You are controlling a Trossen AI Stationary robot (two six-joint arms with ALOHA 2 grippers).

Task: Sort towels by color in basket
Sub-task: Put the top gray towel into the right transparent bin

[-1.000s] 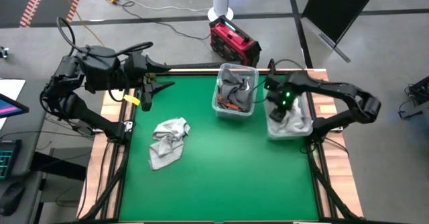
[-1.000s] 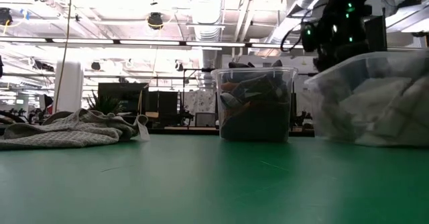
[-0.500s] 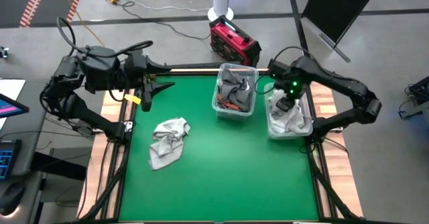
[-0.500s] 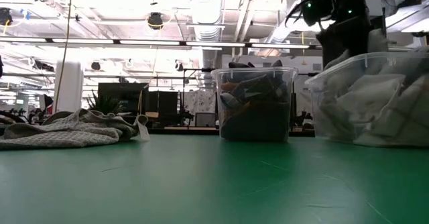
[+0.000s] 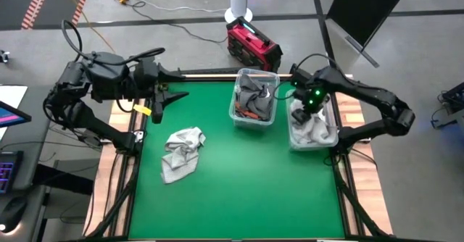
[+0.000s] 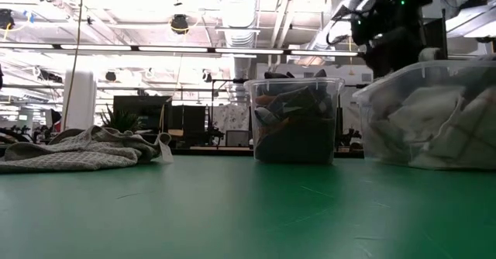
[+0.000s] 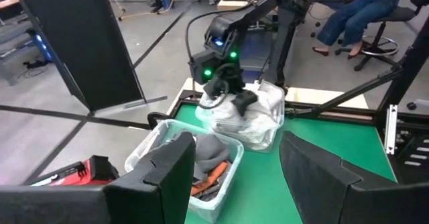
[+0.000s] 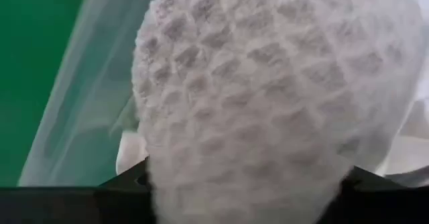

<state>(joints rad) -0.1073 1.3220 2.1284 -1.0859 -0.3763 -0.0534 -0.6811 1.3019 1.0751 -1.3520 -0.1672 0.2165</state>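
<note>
A crumpled light grey towel lies on the green mat at the left. The middle clear bin holds dark grey and rust-orange towels. The right clear bin holds white towels. My right gripper hangs open over this bin, pointing down, with a white waffle towel heaped right under it. My left gripper waits open, high at the far left. My right gripper stands from above over the top of the white waffle towel, which rests in the right bin. The cloth bulges up between its open fingers. Whether the fingers touch the cloth I cannot tell.
The two bins stand side by side at the far right of the mat. A red device lies on the floor past the far edge. Open green mat stretches across the middle and near side. A seated person shows beyond the table.
My right gripper has risen out of the right bin, shifted slightly toward the far edge and rolled at the wrist. The white towel stays in the bin beneath it.
</note>
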